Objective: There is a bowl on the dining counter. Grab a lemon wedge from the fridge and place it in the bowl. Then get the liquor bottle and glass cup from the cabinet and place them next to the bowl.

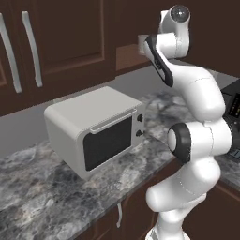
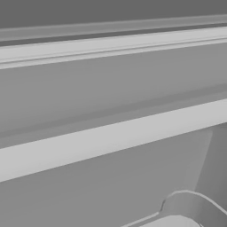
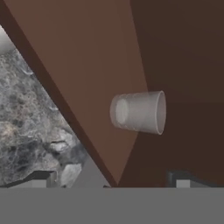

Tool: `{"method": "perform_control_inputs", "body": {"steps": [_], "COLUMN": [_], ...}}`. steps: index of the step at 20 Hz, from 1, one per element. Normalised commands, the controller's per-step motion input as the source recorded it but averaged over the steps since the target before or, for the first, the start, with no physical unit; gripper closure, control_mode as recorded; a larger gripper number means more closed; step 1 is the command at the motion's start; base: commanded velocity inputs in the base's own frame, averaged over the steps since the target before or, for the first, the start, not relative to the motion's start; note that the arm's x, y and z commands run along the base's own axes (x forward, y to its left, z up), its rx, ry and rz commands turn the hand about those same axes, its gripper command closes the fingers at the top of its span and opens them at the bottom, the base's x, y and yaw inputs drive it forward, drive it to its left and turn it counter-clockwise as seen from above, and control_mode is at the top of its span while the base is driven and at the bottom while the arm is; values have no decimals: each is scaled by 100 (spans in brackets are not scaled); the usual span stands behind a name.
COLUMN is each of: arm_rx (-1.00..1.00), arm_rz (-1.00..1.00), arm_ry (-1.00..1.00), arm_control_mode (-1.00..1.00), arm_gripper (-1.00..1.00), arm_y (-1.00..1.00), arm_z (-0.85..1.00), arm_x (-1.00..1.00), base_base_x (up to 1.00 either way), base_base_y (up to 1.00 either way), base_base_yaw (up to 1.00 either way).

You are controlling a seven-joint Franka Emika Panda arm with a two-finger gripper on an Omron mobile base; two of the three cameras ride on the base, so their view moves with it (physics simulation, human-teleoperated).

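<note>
One glass cup (image 1: 142,43) is what we are after, and in the left base view we see it as a pale shape on the brown cabinet shelf (image 1: 129,58), partly hidden behind the raised arm. Below it a white microwave (image 1: 96,130) sits on the marbled desk (image 1: 42,187). The arm reaches up and back toward that shelf.

In the right base view we find broad grey and pale bands, too close to identify, so we take nothing from it.

In the hand view the glass cup (image 3: 139,112) lies ahead on the shelf board (image 3: 87,78), its rim turned toward the picture's right because the hand is rolled. The fingers (image 3: 111,178) stand spread wide with nothing between them, their dark tips well short of the cup.

We judge the step in hand to be the approach for grasping the cup. To do it well, we would centre the cup between the tips, drive straight in along the shelf, keep clear of the cabinet wall, and close around its body rather than its rim.
</note>
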Motion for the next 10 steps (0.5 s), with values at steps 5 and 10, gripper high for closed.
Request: {"method": "perform_control_inputs", "body": {"steps": [5, 10], "arm_rx": [0, 0], "arm_rz": [0, 0], "arm_ry": [0, 0], "arm_control_mode": [-100, -100], "arm_gripper": [-100, -100], "arm_y": [-14, -3], "arm_z": [0, 0], "arm_x": [32, 20], "base_base_x": [0, 0], "base_base_y": [0, 0], "base_base_yaw": [0, 0]}}
